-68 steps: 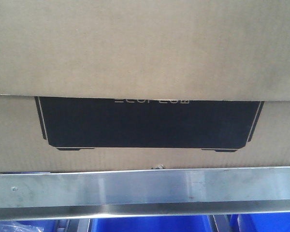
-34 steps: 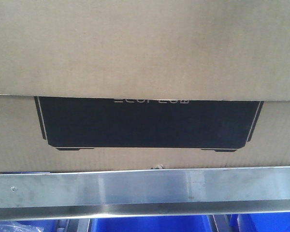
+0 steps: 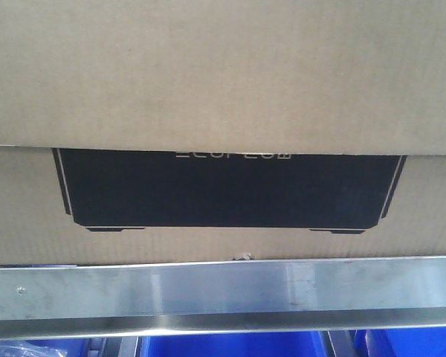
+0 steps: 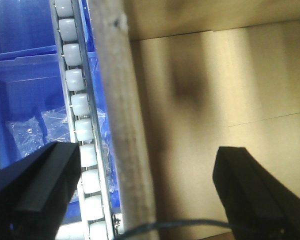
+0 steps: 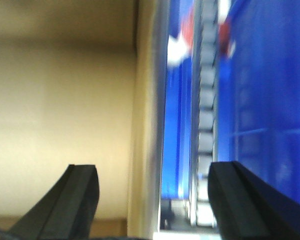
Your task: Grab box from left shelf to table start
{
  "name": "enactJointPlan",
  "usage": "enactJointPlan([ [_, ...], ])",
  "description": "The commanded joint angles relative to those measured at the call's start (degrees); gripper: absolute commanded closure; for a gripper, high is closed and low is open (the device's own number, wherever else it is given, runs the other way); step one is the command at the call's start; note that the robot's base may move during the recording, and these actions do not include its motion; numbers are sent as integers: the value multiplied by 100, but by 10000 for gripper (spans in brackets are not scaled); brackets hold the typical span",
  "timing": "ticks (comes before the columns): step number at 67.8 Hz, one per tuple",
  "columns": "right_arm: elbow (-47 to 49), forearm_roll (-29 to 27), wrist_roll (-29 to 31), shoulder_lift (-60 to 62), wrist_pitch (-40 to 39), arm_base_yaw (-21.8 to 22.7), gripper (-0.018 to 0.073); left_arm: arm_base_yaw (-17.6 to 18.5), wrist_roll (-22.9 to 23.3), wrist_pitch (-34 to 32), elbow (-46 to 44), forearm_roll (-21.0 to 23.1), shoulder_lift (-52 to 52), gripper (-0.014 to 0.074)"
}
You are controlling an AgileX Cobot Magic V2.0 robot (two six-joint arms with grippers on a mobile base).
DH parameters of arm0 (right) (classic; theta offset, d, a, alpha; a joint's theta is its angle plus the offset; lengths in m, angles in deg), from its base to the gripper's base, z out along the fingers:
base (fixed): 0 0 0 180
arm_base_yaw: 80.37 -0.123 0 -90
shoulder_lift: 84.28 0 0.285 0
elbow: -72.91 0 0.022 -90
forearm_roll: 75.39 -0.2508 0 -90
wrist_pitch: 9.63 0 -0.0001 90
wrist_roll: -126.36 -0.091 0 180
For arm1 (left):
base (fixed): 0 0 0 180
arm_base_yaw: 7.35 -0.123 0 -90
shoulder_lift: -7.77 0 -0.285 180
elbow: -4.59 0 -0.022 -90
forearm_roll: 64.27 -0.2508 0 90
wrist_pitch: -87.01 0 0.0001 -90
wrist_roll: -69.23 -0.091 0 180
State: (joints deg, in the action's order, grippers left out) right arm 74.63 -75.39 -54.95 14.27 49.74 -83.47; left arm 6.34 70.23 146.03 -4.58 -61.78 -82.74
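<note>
1. Box (image 3: 223, 89) sits on the shelf (image 3: 223, 290), behind its metal rail.
2. Left claw (image 4: 147, 195) and right claw (image 5: 152, 200) both gape, each straddling a box edge.
3. Advice: close both evenly, then lift level.

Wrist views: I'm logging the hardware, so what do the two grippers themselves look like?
Only the fingers show. The left gripper has two matte black, blocky, wedge-like fingers with flat faces, and a thin dark cable curves across the bottom of its view. The right gripper has the same kind of black angular fingers, slightly blurred. No markings are visible, and the arms are out of view.
</note>
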Motion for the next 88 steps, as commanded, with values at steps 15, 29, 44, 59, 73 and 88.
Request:
enactJointPlan([
  [15,1106,73,97,-904,300,49,8,38,0,-309,-193,12,182,155],
  [29,1676,73,163,-1530,864,49,8,38,0,-274,-193,22,182,155],
  [44,1747,73,168,-1860,903,49,16,38,0,-192,-193,22,182,235],
  [59,1747,77,175,-1969,890,49,365,38,0,-181,-193,32,182,573],
  [73,1747,84,175,-1969,866,49,502,38,-9,-181,-193,32,182,690],
  [88,1747,84,175,-1885,872,49,502,38,7,-37,-193,191,196,689],
])
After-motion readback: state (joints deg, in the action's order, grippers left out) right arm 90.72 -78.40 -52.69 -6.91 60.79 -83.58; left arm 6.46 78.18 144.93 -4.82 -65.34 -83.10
